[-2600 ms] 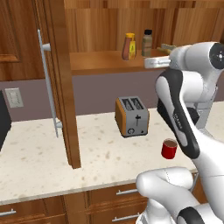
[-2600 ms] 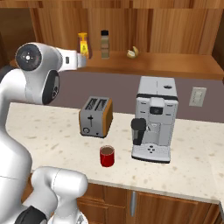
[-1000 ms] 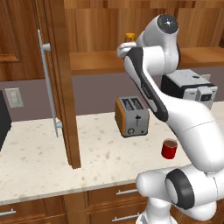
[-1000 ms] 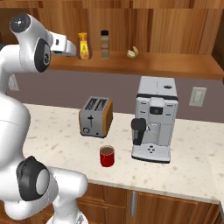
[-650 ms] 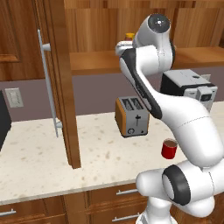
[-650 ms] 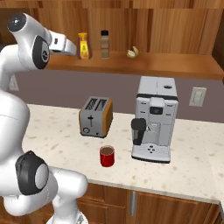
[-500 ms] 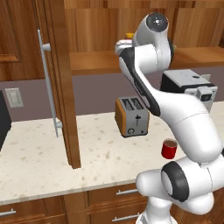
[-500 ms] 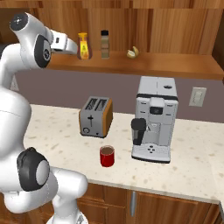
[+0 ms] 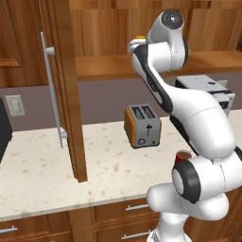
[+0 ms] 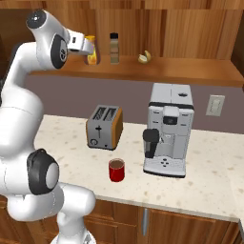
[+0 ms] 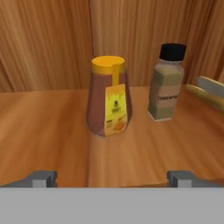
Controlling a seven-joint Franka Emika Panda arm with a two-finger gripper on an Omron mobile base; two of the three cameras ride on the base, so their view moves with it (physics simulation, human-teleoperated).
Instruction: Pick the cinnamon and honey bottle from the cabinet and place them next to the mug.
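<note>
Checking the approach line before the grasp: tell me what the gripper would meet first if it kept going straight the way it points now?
Most likely the honey bottle, which stands almost dead ahead of the open gripper on the cabinet shelf. The cinnamon stands off to the side, seemingly outside that line.

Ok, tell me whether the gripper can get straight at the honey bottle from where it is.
Probably yes. In the hand view the honey bottle stands upright straight ahead of the open gripper, with bare shelf between them. The cinnamon stands apart on one side, and the cabinet door is swung open.
</note>
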